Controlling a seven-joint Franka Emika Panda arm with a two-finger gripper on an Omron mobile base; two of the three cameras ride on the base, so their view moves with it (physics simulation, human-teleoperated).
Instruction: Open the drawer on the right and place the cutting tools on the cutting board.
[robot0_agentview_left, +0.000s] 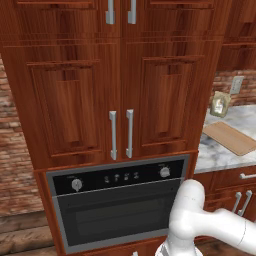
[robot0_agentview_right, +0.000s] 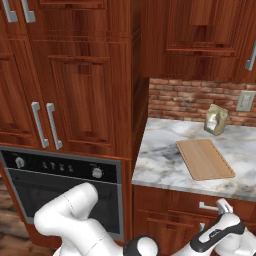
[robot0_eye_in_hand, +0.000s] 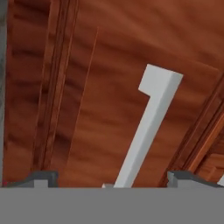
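Reddish-brown wood grain ran across nearly everything I could see: tall panelled cabinet doors (robot0_agentview_left: 120, 95) with vertical silver handles above a black built-in oven (robot0_agentview_left: 117, 205) with a glass front and round knobs.

To the right sat the grey-white marble surface (robot0_agentview_right: 160, 165), veined and glossy, backed by a rough brick wall (robot0_agentview_right: 185, 102). On it lay the cutting board (robot0_agentview_right: 205, 159), a flat, thin rectangle of pale tan wood, set at a slight angle. Just beyond its far edge stood a small crinkled packet (robot0_agentview_right: 216, 120), leaning near a wall socket (robot0_agentview_right: 245, 101).

The drawer (robot0_agentview_right: 190, 202) sat directly under that surface, a shallow wooden front that looked closed, with its short horizontal silver bar handle (robot0_agentview_right: 212, 205) towards the right end. In the left base view I could just catch that same handle at the right edge.

My gripper (robot0_eye_in_hand: 111, 177) was right up at the drawer face. Through the hand view, the handle appeared as a smooth, square-edged pale bar crossing the frame diagonally, its bracket end bent sharply towards the wood. The bar ran down between the two dark fingertips (robot0_eye_in_hand: 41, 178), and the jaws stood wide apart on either side of it, not gripping it.
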